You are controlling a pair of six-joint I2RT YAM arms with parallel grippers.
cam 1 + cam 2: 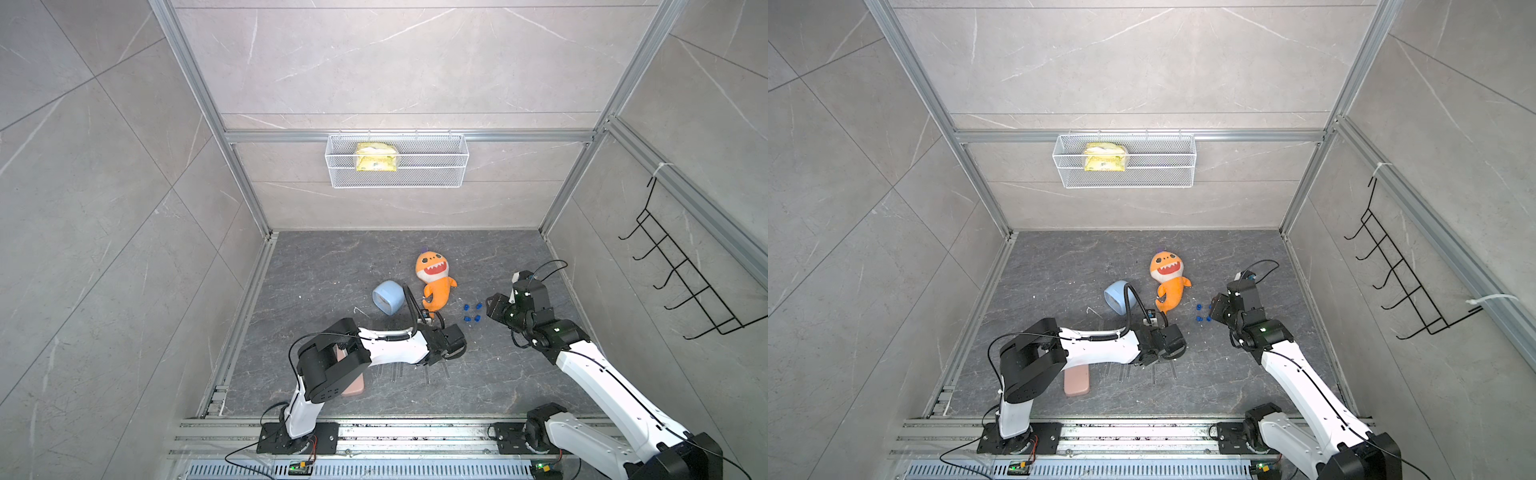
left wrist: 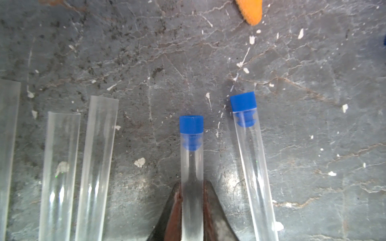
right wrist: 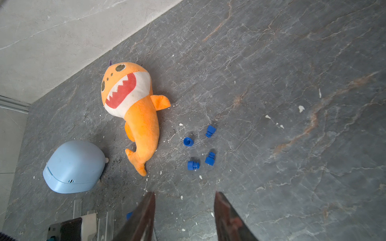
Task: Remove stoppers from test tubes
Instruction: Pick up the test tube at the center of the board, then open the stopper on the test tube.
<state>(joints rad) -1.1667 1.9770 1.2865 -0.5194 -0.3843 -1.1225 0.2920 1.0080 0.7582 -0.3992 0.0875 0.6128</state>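
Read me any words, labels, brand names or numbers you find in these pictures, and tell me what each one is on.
No text can be read.
yellow pack in the wire basket: green print, too small to read.
pale blue container: a small dark mark, not legible as lettering.
plush toy, stoppers, test tubes: no print visible.

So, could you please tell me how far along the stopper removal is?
Done: four loose stoppers lie by the plush toy, and three open tubes show. In hand: the left end effector grips a capped tube; the right end effector is open, empty. Remaining: its stopper and the neighbouring tube's stopper.
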